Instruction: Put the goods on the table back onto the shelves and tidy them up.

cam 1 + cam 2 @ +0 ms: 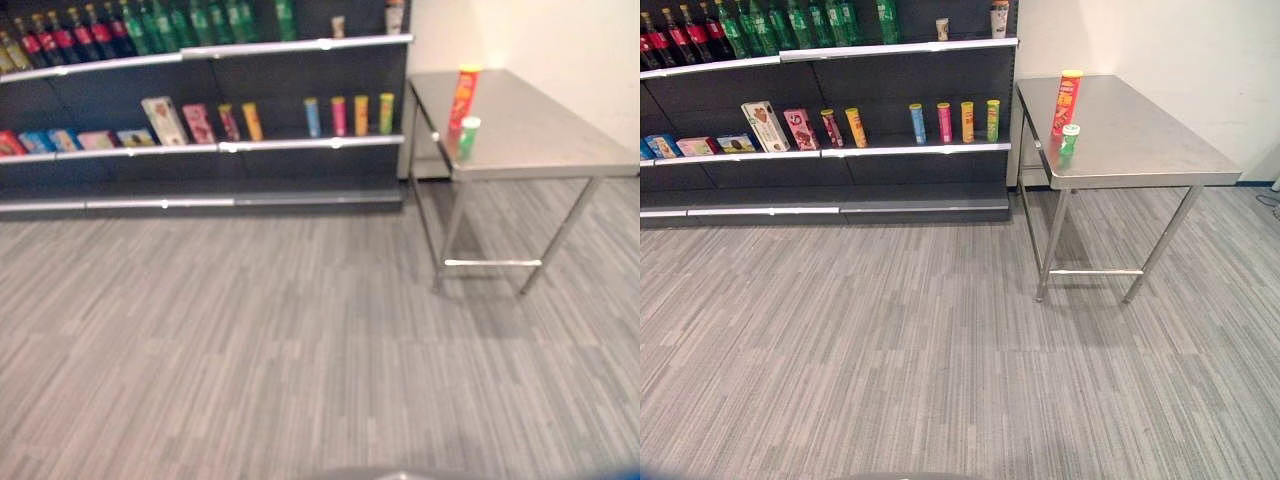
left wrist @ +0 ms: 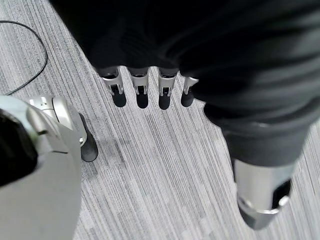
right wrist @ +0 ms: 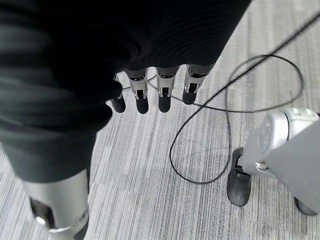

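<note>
Grey floor (image 1: 890, 350) separates the robot from the work area. Both hands hang toward the floor with fingers straight and relaxed, holding nothing: left hand (image 2: 150, 90), right hand (image 3: 150, 92). Goods to be returned stand on the desk (image 1: 1140, 135) near its shelf-side edge: a tall red can (image 1: 1067, 102) and, just beside it, a small green bottle (image 1: 1069, 140). Shelves (image 1: 840, 150) stand left of the desk. Current step, as judged: approach. Next move requires walking to the desk, then reaching for one item.
</note>
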Tool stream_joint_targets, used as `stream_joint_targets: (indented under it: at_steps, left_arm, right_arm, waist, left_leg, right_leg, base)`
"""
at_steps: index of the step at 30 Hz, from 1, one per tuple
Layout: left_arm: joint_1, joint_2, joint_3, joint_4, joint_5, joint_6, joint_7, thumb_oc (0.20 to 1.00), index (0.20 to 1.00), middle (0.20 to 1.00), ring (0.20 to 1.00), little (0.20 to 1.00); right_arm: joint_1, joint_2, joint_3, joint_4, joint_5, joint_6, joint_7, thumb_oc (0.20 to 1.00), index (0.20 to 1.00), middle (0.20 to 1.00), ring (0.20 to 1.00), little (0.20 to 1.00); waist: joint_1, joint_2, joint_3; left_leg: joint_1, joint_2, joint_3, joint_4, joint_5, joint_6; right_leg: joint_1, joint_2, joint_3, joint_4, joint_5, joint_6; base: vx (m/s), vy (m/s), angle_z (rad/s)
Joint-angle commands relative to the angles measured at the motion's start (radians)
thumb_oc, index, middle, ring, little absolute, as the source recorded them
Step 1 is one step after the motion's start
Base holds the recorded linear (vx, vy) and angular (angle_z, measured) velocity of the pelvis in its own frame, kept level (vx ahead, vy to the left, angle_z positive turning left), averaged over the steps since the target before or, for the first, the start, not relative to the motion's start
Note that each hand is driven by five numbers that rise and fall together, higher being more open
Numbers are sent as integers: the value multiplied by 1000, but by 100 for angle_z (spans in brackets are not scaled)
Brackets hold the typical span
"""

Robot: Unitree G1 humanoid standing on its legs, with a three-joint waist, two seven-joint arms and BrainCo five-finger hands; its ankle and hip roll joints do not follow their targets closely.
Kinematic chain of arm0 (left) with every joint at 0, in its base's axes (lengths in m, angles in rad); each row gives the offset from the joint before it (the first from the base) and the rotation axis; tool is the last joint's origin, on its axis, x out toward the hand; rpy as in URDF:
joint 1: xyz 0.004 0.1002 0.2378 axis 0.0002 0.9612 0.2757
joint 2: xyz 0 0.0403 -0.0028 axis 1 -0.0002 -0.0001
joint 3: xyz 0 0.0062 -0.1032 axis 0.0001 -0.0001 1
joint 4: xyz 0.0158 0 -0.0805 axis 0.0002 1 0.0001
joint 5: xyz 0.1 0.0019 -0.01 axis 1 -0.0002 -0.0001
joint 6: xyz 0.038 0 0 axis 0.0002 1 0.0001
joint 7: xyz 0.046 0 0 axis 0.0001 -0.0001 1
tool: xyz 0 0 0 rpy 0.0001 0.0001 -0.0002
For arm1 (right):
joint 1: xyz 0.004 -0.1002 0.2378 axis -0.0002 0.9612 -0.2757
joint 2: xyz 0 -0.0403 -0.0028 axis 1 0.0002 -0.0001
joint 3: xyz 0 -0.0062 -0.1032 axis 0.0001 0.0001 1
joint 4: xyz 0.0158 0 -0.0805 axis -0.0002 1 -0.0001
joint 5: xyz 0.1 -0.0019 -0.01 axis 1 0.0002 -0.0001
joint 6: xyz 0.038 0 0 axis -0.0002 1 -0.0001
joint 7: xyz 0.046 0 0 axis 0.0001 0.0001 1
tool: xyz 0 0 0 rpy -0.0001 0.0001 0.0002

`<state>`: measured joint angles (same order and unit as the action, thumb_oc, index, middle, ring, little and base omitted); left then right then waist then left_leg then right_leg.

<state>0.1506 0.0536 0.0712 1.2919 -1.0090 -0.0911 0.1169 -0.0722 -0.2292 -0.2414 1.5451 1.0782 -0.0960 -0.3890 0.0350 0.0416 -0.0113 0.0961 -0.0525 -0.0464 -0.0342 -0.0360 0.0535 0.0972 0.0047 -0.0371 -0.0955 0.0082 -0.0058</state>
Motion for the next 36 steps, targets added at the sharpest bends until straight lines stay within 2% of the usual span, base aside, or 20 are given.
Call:
stream_joint_targets:
  at_steps: [1,4,11,19,24,36]
  left_arm:
    - [-34,-64,-28,19,-6,-15,-6,1000,1000,1000,1000,1000]
    - [-28,-54,-46,-1,30,-5,-22,1000,1000,1000,1000,1000]
    - [-67,-11,43,160,64,1,-78,1000,1000,1000,1000,1000]
    - [-79,3,43,156,83,-7,-92,1000,1000,1000,1000,1000]
    - [-112,15,48,169,97,-22,-65,1000,1000,1000,1000,1000]
    - [-185,7,54,154,6,-33,-26,1000,1000,1000,1000,1000]
  right_arm:
    - [-73,10,-7,82,-26,-18,-7,1000,1000,1000,1000,1000]
    - [-73,12,4,74,-31,-18,1,1000,1000,1000,1000,1000]
    - [-60,22,75,60,-102,-4,77,1000,1000,1000,1000,1000]
    - [-56,29,126,40,-156,0,118,1000,1000,1000,1000,1000]
    - [-52,41,153,23,-180,-3,125,1000,1000,1000,1000,1000]
    - [-71,72,197,24,-195,20,108,1000,1000,1000,1000,1000]
  waist:
    - [12,-30,-21]
    - [14,-31,-22]
    - [9,-41,-24]
    - [2,-45,-26]
    - [-10,-45,-25]
    - [-29,-57,-26]
  left_leg:
    - [-16,34,-149,-53,-6,-51]
    - [-20,32,-152,-53,-5,-51]
    - [-17,35,-146,-53,-7,-54]
    - [-14,37,-140,-53,-8,-54]
    - [-11,39,-133,-53,-11,-56]
    - [1,46,-100,-53,-21,-62]
  right_leg:
    - [3,-49,0,10,-24,60]
    - [1,-49,-2,9,-24,59]
    - [2,-49,-4,8,-23,57]
    - [3,-48,-2,8,-24,57]
    - [2,-46,4,8,-26,57]
    - [2,-39,34,11,-25,53]
  base:
    - [0,0,0]
    - [0,0,0]
    - [0,0,0]
    - [0,0,0]
    - [7,-2,0]
    - [1,-10,-3]
